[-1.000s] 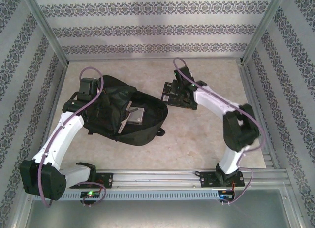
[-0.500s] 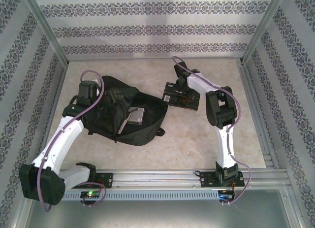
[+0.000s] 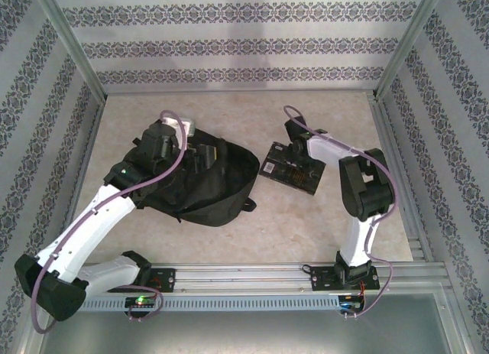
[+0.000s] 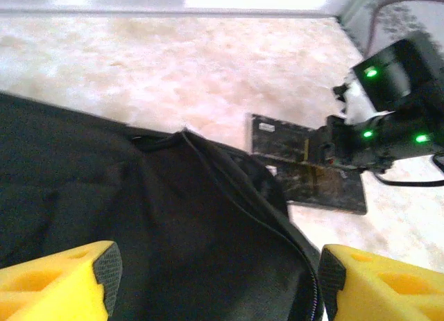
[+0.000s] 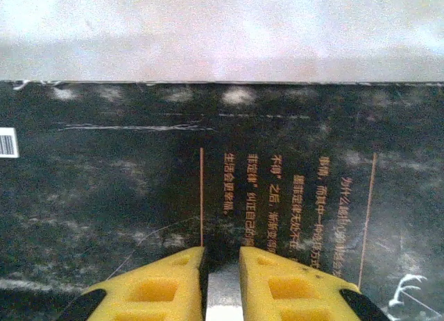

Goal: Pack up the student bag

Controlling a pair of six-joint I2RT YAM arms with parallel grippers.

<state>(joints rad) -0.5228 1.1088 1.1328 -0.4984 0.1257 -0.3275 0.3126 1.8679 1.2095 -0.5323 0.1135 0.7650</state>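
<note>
Bag point(image 4: 173, 217) lies directly beneath the wide-spread left gripper point(image 4: 215, 279).

Far table point(image 3: 229, 113) open; student bag point(image 3: 221, 186), book point(image 3: 289, 170) block middle

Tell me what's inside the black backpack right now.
Nothing inside can be made out. Of the student bag, dark fabric and the zip are visible; the left gripper hangs over its opening, covering any contents.

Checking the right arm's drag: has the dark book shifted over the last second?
Yes. The dark book slid away from the back wall, toward the near rail and slightly rightward.
</note>
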